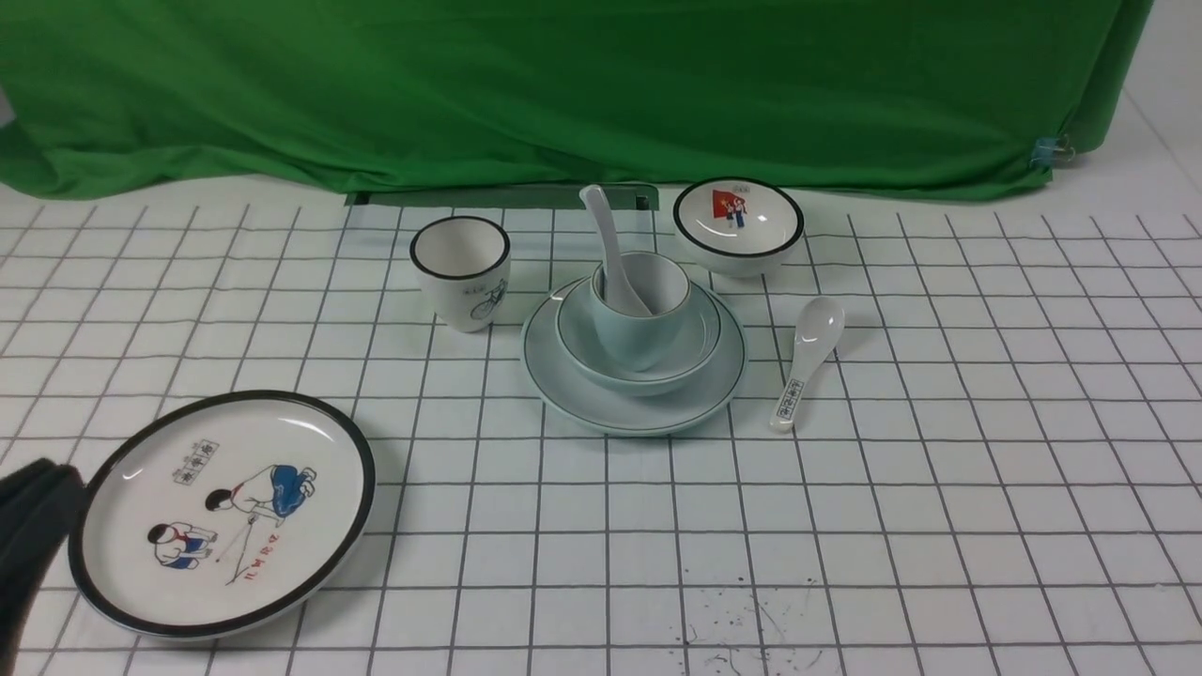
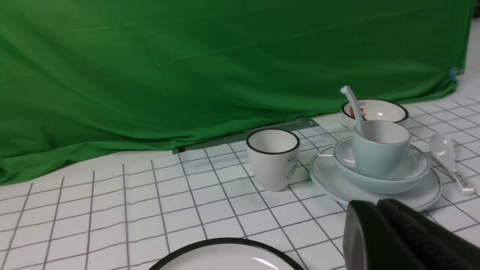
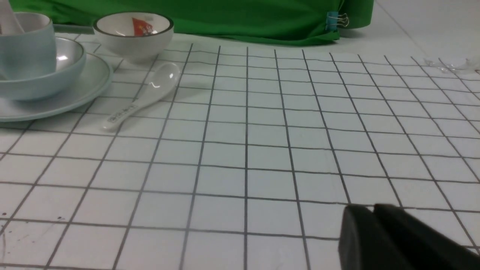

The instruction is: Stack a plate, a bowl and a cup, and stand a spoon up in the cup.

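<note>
1. Left gripper point(image 1: 38, 526): only a dark blob cut off at the front view's left edge, overlapping the edge of the cartoon plate point(image 1: 225, 512). In the left wrist view its fingers point(image 2: 397, 236) appear pressed together with nothing between them; tips in frame at lower right.
2. Right gripper point(image 3: 375, 228): absent from the front view. Right wrist view shows two dark fingers side by side, no gap visible, holding nothing, low over the gridded table point(image 1: 939, 469).
3. Stack sits at table centre: pale blue-green plate point(image 1: 634, 408) at bottom, bowl point(image 1: 639, 371) in it, cup point(image 1: 639, 310) in the bowl.
4. Plain spoon point(image 1: 610, 249) stands in the cup, handle leaning toward 11 o'clock; its scoop is hidden inside.
5. Labelled spoon point(image 1: 808, 361) lies flat at 3 o'clock of the stack, just beside the plate, label text unreadable.
6. Bicycle cup point(image 1: 462, 272) at 10 o'clock, apart.
7. Red-picture bowl point(image 1: 738, 225) at 1 o'clock, near.
8. Cartoon plate at 8 o'clock, well apart.
</note>
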Controlling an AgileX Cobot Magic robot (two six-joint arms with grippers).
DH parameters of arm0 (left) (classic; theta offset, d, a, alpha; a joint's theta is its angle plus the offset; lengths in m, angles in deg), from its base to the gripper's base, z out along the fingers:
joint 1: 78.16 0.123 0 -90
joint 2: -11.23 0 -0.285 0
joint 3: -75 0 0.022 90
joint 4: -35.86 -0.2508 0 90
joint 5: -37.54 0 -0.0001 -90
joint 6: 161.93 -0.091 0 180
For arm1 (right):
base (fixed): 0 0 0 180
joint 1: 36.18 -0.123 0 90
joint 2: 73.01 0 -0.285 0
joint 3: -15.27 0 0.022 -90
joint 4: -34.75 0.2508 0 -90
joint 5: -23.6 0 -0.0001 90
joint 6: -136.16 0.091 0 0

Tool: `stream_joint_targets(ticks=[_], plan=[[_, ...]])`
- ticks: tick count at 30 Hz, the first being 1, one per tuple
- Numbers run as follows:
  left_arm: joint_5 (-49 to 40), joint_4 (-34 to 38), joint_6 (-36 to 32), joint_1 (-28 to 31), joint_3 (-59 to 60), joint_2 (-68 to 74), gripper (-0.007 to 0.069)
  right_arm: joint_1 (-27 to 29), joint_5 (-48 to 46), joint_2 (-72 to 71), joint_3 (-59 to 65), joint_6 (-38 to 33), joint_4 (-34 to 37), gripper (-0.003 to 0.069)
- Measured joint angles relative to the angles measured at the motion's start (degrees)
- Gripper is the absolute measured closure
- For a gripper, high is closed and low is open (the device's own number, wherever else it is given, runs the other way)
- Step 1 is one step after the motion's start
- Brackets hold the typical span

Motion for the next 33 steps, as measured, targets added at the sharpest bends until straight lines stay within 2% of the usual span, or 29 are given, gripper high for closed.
stream_joint_targets(ticks=[3,6,7,8,11,15,33], plan=[[2.8,6.6,-1.1,6.2,5.3,-6.5,0.0655,0.0,0.0,0.0,0.0,0.0,0.0,0.0569],[4.7,13.9,-6.8,12.3,10.1,-8.4,0.0655,0.0,0.0,0.0,0.0,0.0,0.0,0.0559],[4.7,13.9,-6.8,12.7,10.1,-8.4,0.0655,0.0,0.0,0.0,0.0,0.0,0.0,0.0559],[3.9,17.4,-10.5,15.1,11.1,-8.5,0.0655,0.0,0.0,0.0,0.0,0.0,0.0,0.0556],[-1.2,21.2,-15.9,16.2,11.3,-8.5,0.0655,0.0,0.0,0.0,0.0,0.0,0.0,0.0552],[-5.7,22.9,-19.0,16.1,11.5,-8.5,0.0655,0.0,0.0,0.0,0.0,0.0,0.0,0.0543],[-5.9,23.7,-19.9,16.1,11.5,-8.5,0.0653,0.0,0.0,0.0,0.0,0.0,0.0,0.0503]])
